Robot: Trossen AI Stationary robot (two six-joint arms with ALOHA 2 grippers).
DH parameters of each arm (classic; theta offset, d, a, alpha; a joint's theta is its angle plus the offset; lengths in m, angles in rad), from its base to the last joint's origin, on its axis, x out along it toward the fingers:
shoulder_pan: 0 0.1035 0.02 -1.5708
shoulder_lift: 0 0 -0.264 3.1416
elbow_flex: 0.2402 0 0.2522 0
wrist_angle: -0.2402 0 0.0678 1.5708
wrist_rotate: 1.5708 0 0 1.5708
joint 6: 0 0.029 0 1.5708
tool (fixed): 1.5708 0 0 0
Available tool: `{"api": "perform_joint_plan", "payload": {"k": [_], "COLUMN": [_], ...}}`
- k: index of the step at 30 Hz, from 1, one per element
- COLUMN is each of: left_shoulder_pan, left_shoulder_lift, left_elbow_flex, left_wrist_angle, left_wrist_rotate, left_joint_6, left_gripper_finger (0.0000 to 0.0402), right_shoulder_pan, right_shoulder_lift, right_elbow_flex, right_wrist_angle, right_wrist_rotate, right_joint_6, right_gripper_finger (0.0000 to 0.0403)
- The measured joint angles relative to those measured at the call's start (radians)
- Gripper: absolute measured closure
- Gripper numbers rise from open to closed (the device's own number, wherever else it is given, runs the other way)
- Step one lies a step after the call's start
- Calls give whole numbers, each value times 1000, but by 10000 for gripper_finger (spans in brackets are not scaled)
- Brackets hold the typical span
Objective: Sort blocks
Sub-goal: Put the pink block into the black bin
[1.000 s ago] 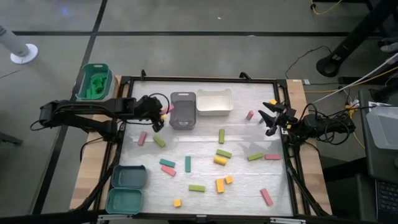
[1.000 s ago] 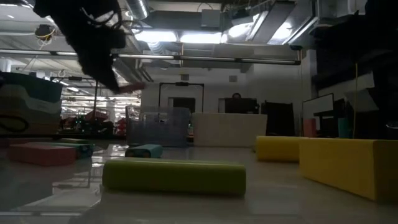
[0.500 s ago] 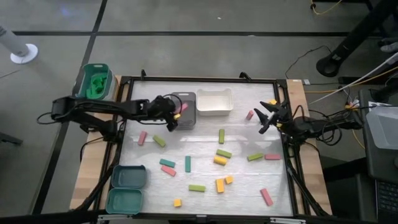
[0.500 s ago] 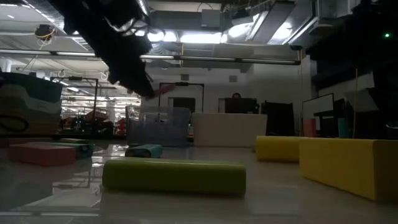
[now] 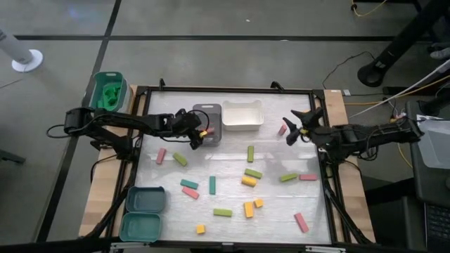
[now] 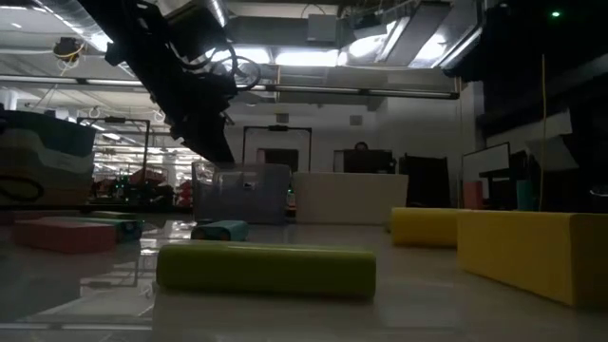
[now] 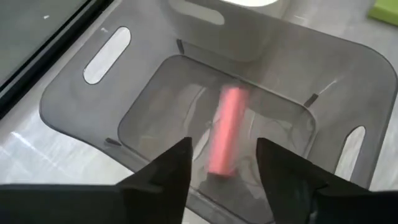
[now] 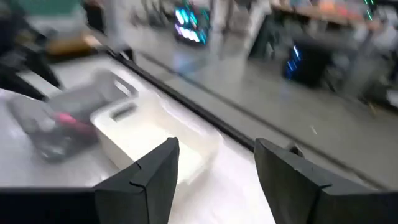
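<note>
Left gripper (image 7: 221, 171) fingers parted over the grey tray (image 7: 74, 99), one smooth pink bar (image 7: 225, 129) loose inside it, right gripper (image 5: 298, 125) open by a pink block (image 5: 282, 130) — roughly eighteen blocks scattered on the table (image 5: 232, 158), mostly bars, few cubes.

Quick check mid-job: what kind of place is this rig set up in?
Most likely a robotics lab or workshop, not a home. The low view shows exposed ceiling ducts and strip lights and workbenches behind the table. The high view shows bare concrete floor and loose cables.
</note>
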Motion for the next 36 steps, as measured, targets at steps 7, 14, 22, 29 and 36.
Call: {"api": "perform_joint_plan", "payload": {"k": [7, 14, 22, 29, 36], "left_shoulder_pan": [0, 0, 0, 0, 0], "left_shoulder_lift": [0, 0, 0, 0, 0], "left_elbow_flex": [0, 0, 0, 0, 0], "left_wrist_angle": [-2, -3, -4, -4, -4], "left_wrist_rotate": [0, 0, 0, 0, 0], "left_joint_6": [1, 29, 28, 27, 27], "left_gripper_finger": [209, 209, 208, 208, 208], "right_shoulder_pan": [-295, -575, -704, -703, -703], "right_shoulder_lift": [183, 353, 540, 644, 686], "right_elbow_flex": [192, 228, 228, 228, 228], "right_wrist_angle": [-308, -362, -383, -402, -432], "right_wrist_rotate": [-352, -737, -843, -923, -920], "right_joint_6": [187, 178, 117, 103, 103], "right_gripper_finger": [194, 194, 194, 194, 194]}}
